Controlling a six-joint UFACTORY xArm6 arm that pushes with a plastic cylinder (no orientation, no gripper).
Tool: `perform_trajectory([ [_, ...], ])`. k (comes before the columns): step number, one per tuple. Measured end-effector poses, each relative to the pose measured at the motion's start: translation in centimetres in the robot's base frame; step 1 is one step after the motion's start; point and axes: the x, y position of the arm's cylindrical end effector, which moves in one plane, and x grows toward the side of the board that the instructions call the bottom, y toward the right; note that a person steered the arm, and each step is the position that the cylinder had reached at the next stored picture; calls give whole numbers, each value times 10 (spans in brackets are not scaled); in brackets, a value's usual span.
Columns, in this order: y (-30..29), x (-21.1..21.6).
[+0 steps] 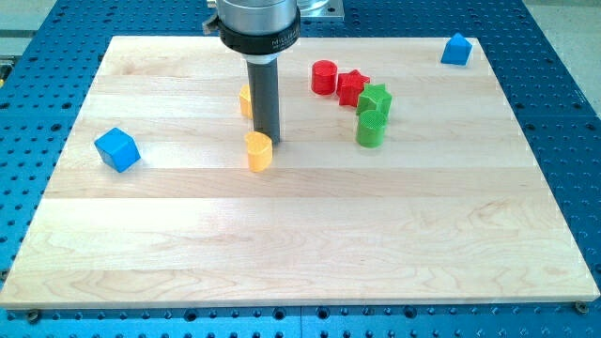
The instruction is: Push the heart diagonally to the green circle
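A yellow block point(258, 150), which looks like the heart, lies near the board's middle, left of centre. My tip point(268, 141) stands right at its upper right edge, touching or nearly touching it. The green circle point(371, 130), a short green cylinder, lies to the view's right of the heart and slightly higher. A second yellow block point(245, 99) sits above the heart, partly hidden behind the rod, so its shape cannot be made out.
A green star point(375, 99) touches the green circle's top. A red star point(353, 88) and a red cylinder point(324, 77) lie up-left of it. A blue cube point(117, 149) sits at the left, and a blue block point(455, 49) at the top right corner.
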Motion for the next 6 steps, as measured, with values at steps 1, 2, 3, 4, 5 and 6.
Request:
perform_trajectory([
  [1, -13, 3],
  [2, -68, 3],
  [3, -68, 4],
  [4, -31, 19],
  [5, -2, 43],
  [6, 26, 44],
])
